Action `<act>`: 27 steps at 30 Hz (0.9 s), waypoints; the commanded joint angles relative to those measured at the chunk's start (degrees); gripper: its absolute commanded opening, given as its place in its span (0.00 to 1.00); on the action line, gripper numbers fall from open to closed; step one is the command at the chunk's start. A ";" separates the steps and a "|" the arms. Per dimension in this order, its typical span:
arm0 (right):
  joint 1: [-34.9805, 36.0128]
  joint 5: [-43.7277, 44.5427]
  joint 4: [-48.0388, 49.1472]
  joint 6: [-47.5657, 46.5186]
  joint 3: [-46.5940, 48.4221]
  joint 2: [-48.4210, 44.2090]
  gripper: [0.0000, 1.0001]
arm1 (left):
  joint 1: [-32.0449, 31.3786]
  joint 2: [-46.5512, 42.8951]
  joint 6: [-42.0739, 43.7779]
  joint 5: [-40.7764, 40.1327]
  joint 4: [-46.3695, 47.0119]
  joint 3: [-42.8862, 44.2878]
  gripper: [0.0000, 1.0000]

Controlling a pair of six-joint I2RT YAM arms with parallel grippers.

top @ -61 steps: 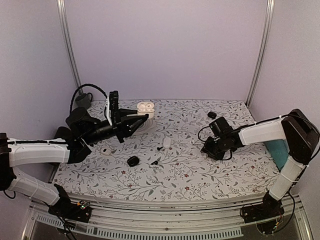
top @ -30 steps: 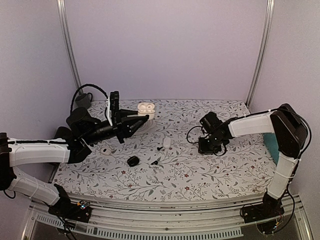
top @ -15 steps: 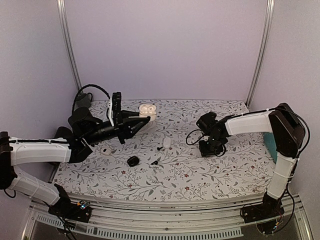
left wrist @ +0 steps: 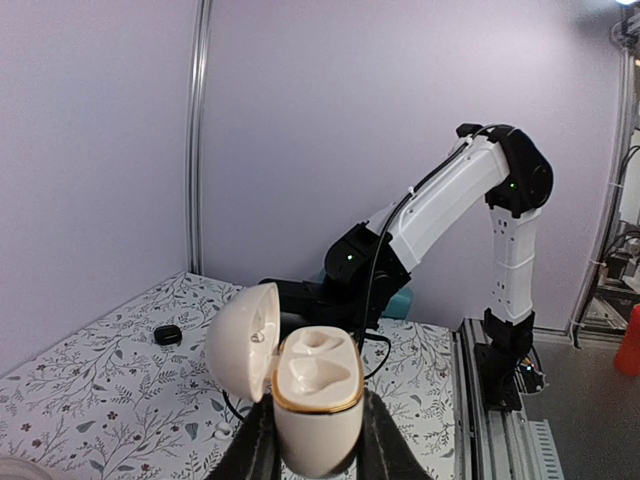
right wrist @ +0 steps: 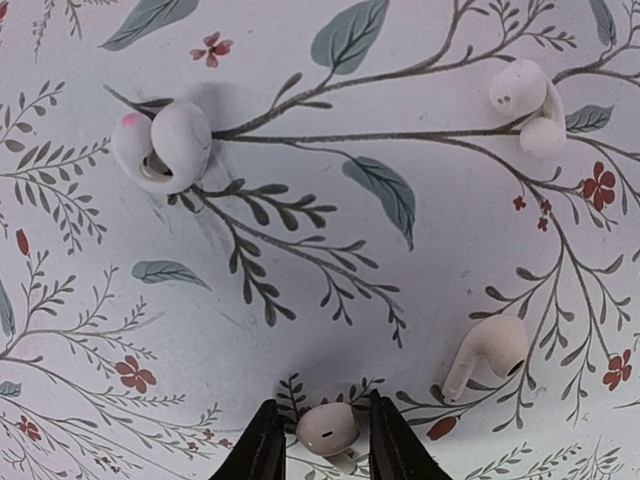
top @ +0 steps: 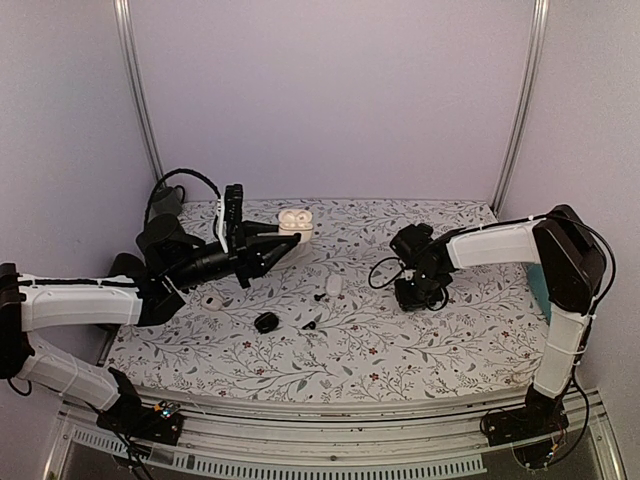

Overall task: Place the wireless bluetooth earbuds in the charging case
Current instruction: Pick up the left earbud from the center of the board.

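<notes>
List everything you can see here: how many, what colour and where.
charging case: one, cream-white, lid open, held in the left gripper.
earbuds: four, white, on the table; one between the right gripper fingers, the others near it.
black bits: several, black, mid-table.
teal object: one, teal, right edge, behind the right arm.
table: one, white floral cover.
left gripper: one, black, shut on the charging case.
right gripper: one, black, open around an earbud.
</notes>
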 commanded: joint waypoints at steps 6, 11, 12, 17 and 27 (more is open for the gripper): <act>0.19 -1.68 -1.20 -0.56 3.29 0.85 0.30 | -0.40 0.40 -0.69 0.31 -0.09 1.55 0.00; 0.19 -0.84 -2.56 -0.55 3.21 0.52 0.29 | -0.36 0.44 -0.74 0.36 -0.17 1.63 0.00; 0.21 -0.35 -3.00 -0.38 3.15 0.38 0.30 | -0.39 0.51 -0.77 0.38 -0.18 1.63 0.00; 0.26 -0.66 -3.71 0.55 3.19 -1.23 0.29 | -0.36 0.78 -0.96 0.45 -0.18 1.66 0.00; 0.71 -0.64 -3.72 0.83 3.21 -0.30 0.29 | -0.37 0.91 -1.09 0.66 -0.33 2.00 0.00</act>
